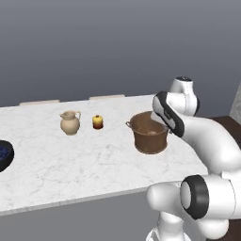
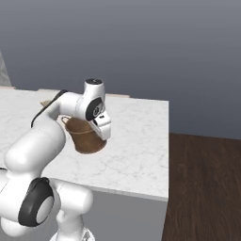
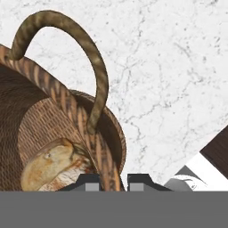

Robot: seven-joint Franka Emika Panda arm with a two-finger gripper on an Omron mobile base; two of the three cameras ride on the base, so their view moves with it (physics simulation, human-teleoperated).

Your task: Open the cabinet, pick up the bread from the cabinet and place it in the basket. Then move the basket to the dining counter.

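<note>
The basket [image 1: 149,133] hangs slightly tilted above the dining counter [image 1: 94,164], mouth up, its rim wall pinched between the claw's [image 3: 115,180] pressed-together fingers. One bread [image 3: 51,164] lies inside, just left of the claw in the hand view, long axis tilted. Left of the basket stand one jug [image 1: 70,122] and one yellow jar [image 1: 98,122], well apart. The counter's edge runs near, right of the claw
</note>
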